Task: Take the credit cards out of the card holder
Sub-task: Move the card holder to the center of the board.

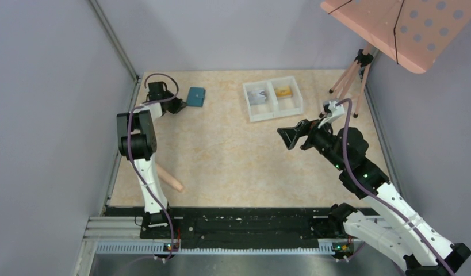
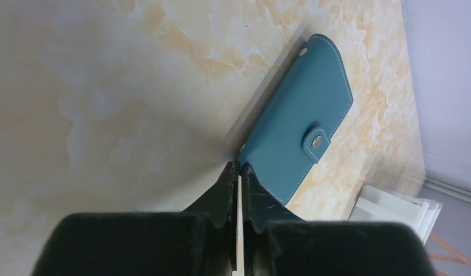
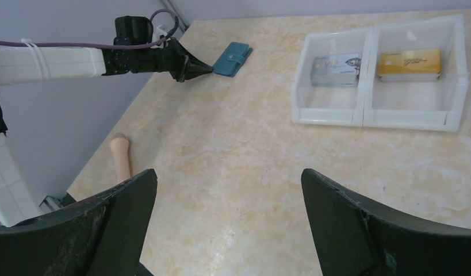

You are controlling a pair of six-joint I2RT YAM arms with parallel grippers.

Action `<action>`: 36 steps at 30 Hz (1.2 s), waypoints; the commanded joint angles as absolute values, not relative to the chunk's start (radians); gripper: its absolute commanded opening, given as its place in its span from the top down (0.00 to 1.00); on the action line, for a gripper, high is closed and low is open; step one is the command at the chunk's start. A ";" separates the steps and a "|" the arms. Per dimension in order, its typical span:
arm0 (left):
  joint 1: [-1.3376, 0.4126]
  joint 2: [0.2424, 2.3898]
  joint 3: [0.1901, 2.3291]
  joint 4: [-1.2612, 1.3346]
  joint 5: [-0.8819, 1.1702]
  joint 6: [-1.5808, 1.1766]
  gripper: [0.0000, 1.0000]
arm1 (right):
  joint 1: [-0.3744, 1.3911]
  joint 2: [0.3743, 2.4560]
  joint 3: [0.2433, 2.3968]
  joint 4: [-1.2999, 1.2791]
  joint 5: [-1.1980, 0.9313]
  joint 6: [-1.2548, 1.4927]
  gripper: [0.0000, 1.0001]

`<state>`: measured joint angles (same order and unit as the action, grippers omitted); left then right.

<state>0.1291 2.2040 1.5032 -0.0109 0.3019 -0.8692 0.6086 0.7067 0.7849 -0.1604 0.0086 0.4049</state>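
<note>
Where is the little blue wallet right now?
In the top view, the teal wallet lies closed at the table's far left, right beside the left end effector and left of the white tray.

No legible text, grey card (image 3: pixel 335 69) print (blurred)

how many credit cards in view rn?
2: grey credit card in the left compartment of the white tray, orange-gold credit card in the right. Closed card holder may hide more.

Teal card holder (image 1: pixel 196 96) lies closed (tab snapped); grey and gold credit cards (image 3: pixel 335 70) lie in tray (image 3: pixel 365 118).
</note>
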 commanded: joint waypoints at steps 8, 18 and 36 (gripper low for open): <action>0.120 2.155 1.484 -0.133 0.291 -0.801 1.00 | 0.615 0.673 0.777 -0.135 0.054 0.427 0.05; 0.070 1.958 1.268 -0.149 0.291 -0.753 1.00 | 0.615 0.683 0.772 -0.196 0.076 0.464 0.06; -0.368 1.342 0.620 -0.096 0.167 -0.979 1.00 | 0.615 0.749 0.707 -0.329 0.042 0.583 0.14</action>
<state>-0.2993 1.4517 0.7265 -0.1448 0.2077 -0.8536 0.6086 0.7376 0.7204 -0.2893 0.0475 0.5453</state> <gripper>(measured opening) 0.015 0.867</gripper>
